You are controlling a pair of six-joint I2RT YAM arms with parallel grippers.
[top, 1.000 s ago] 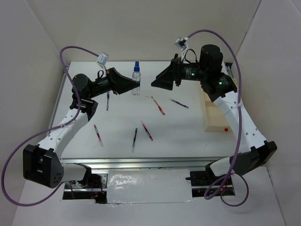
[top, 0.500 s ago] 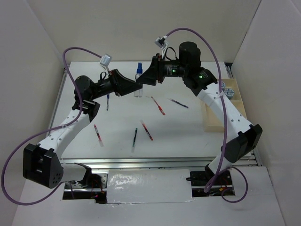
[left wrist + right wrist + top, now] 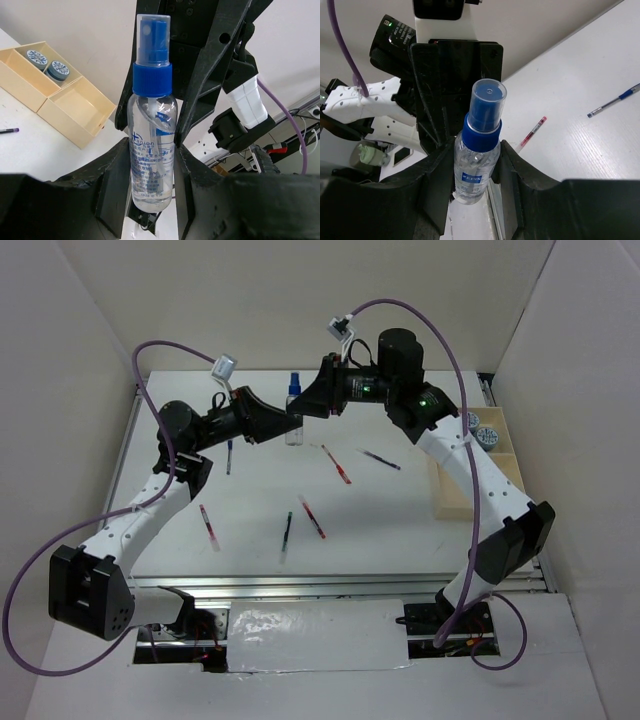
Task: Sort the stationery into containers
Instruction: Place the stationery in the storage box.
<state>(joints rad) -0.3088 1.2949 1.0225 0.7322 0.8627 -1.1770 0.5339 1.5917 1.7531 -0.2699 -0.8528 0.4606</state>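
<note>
The left arm (image 3: 130, 525) and right arm (image 3: 490, 485) have white parts and black joints. A purple cable (image 3: 398, 303) loops over each. The left hand (image 3: 288, 427) and right hand (image 3: 298, 412) are black wedges. Green lights (image 3: 422, 398) glow on the right arm.

The top camera sits high behind the arm bases and looks down and forward over the whole table (image 3: 400, 540). It is far enough back to hold the left arm (image 3: 140, 515), the right arm (image 3: 480, 478), the pens (image 3: 313, 519) and the tray (image 3: 457, 502) at the right edge. The left wrist camera looks along the left gripper (image 3: 152, 148) toward the table's right side, very near the bottle (image 3: 151, 170). The right wrist camera faces the opposite way along the right gripper (image 3: 476, 145), equally near. All three views share the bottle, and each wrist view shows the other arm behind it.
</note>
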